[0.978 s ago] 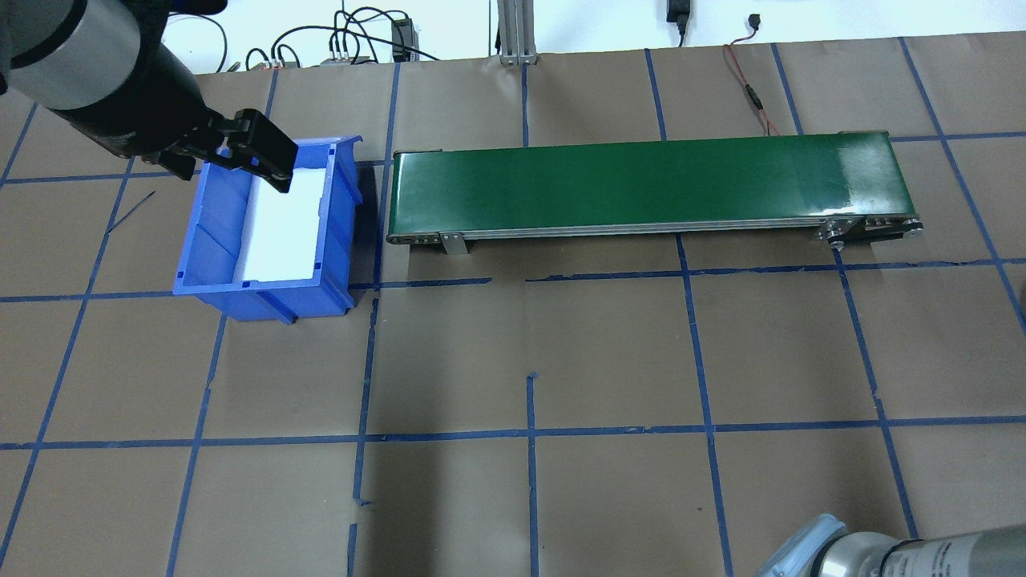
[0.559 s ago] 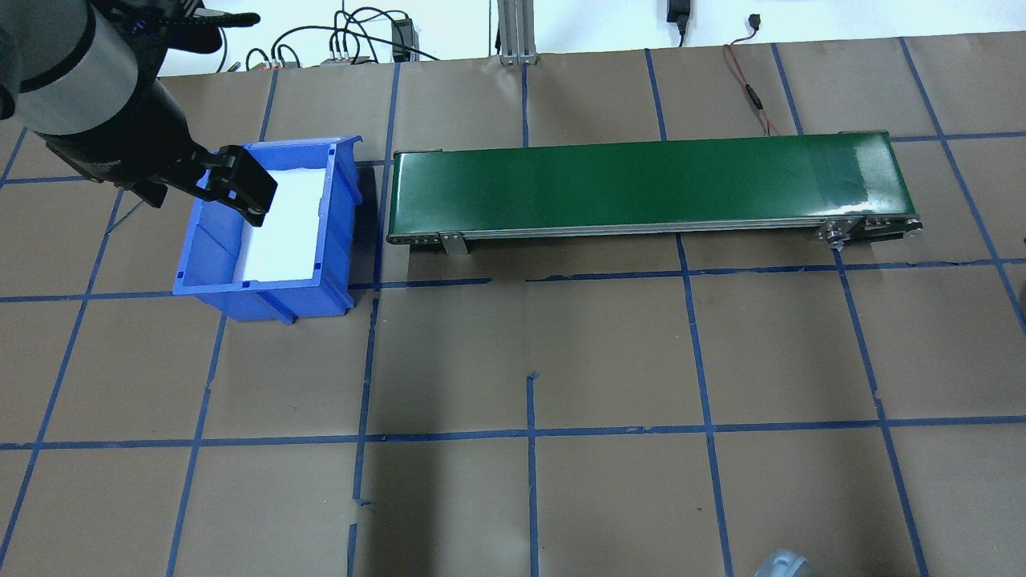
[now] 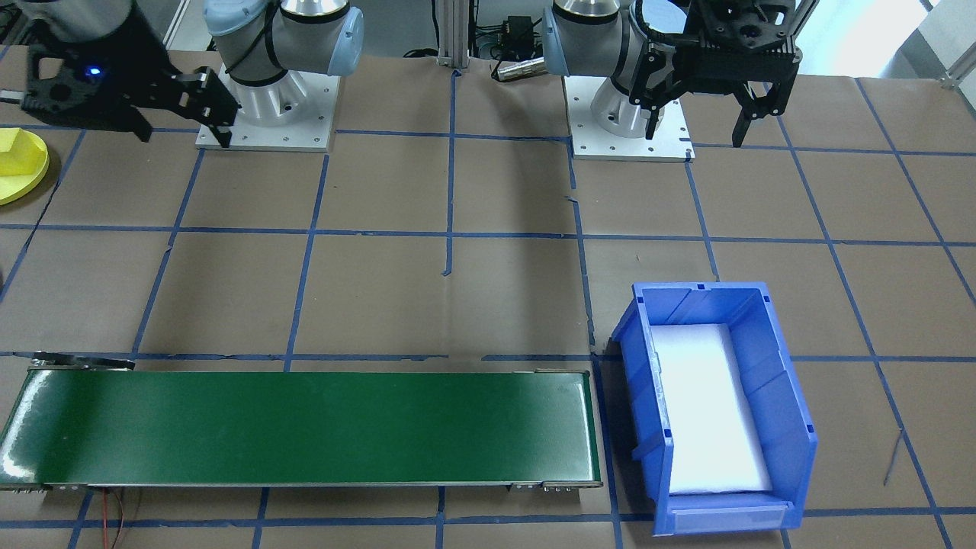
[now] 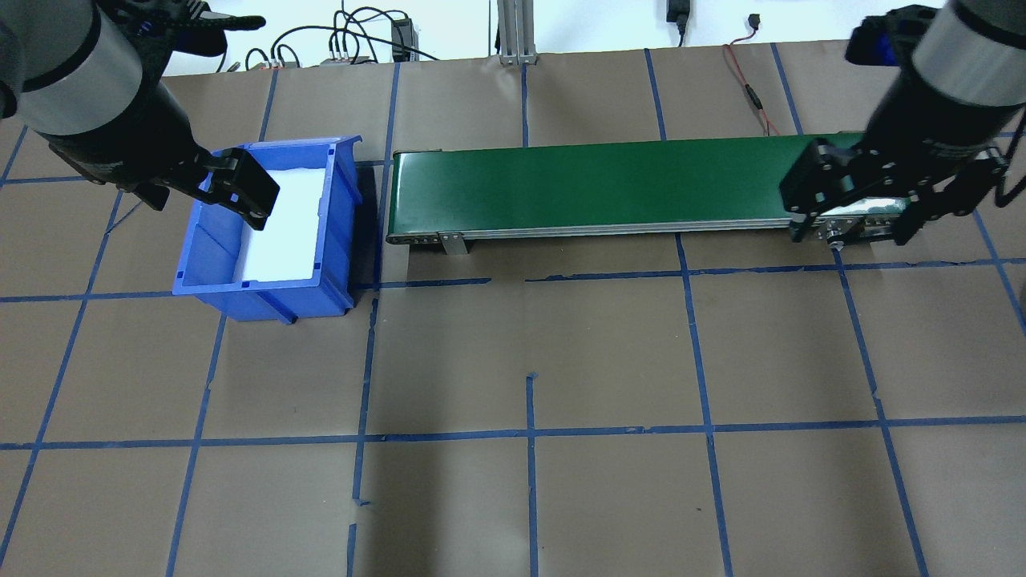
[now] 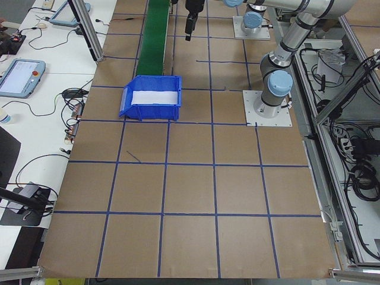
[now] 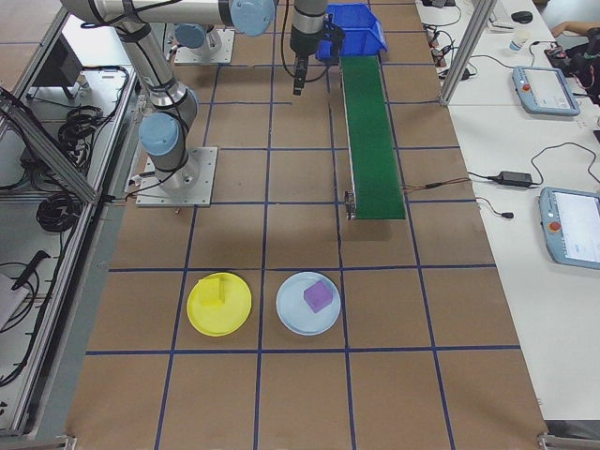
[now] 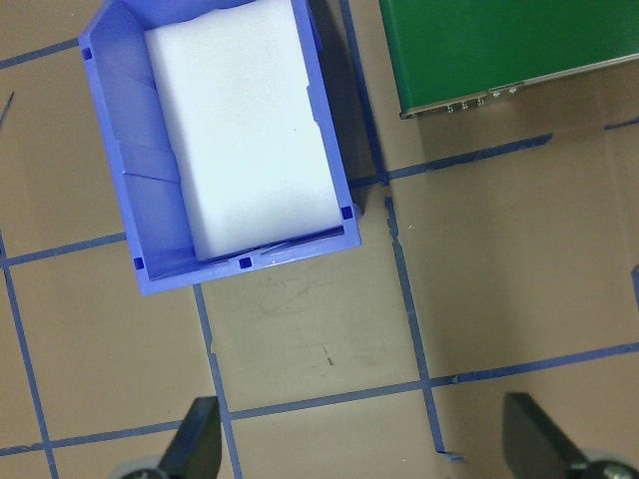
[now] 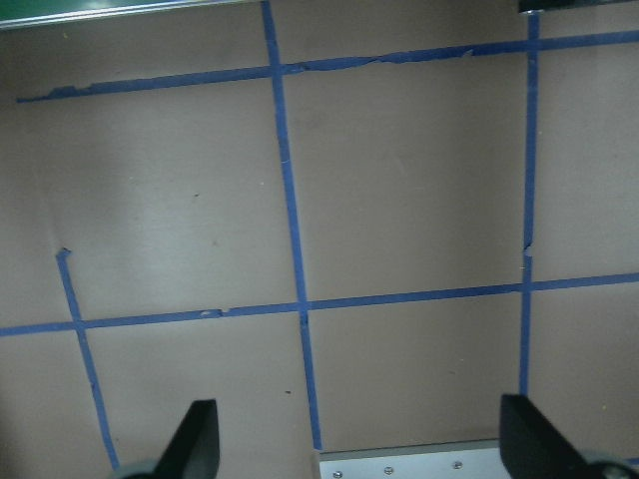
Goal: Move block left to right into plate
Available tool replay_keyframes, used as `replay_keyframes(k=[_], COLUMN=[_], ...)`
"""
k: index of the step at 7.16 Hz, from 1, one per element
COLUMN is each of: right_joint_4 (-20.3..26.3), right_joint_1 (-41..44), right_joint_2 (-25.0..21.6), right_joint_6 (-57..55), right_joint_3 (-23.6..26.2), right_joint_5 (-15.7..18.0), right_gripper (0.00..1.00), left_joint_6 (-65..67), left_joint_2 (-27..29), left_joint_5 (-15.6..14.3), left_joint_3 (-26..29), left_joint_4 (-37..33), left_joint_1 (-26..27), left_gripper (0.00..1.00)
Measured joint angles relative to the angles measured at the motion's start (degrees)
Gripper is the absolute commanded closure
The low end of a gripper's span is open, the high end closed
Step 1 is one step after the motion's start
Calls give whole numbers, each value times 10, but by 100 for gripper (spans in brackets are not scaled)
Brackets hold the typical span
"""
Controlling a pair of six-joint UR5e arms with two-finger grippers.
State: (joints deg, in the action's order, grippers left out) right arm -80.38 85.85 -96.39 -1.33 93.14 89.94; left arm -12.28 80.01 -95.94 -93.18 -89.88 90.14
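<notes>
Yellow on yellow, nearest the right-end camera: a yellow block [image 6: 214, 289] sits inside the yellow plate [image 6: 232, 317], a little off centre and touching nothing but the plate's floor. Its shape is too small to read, so no long axis can be called. Just beside it, a pale blue plate [image 6: 292, 322] carries a purple block [image 6: 319, 297].

Moving up the table, the green conveyor [image 6: 370, 131] runs lengthwise and its belt is bare. The right gripper [image 4: 854, 228] hangs by the belt's right end with fingers spread wide and nothing between them; its wrist camera looks down mostly on brown paper and blue tape.

This is the relation that matters. The plate lies well apart from that gripper, further out towards the robot's right past the end of the belt, and the right arm is plainly the nearer one.

Far end now: the left gripper [image 4: 204, 200] hovers at the edge of the blue bin [image 4: 345, 232], also spread and empty. The bin shows only its white foam liner [image 7: 245, 130], with no block in it.

By the look of it, the delivery into the yellow plate is done.
</notes>
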Motion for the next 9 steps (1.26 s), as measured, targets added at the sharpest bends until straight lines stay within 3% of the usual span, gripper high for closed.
replay_keyframes(k=[2, 4, 5, 7, 9], right_joint_4=[-47, -112, -127, -134, -134], right_joint_1=[66, 72, 72, 73, 73], right_joint_2=[5, 6, 6, 6, 5], right_joint_6=[-77, -82, -82, -83, -83], right_joint_3=[0, 1, 3, 4, 5], right_joint_5=[2, -1, -2, 0, 2], right_gripper=[0, 0, 0, 0, 0], left_joint_6=[0, -2, -1, 1, 0], left_joint_2=[-3, 0, 4, 9, 10], left_joint_5=[-1, 5, 10, 59, 79], left_joint_3=[-4, -5, -6, -9, -10], left_joint_4=[-1, 2, 3, 4, 5], left_joint_1=[-1, -1, 0, -5, -8], left_gripper=[0, 0, 0, 0, 0])
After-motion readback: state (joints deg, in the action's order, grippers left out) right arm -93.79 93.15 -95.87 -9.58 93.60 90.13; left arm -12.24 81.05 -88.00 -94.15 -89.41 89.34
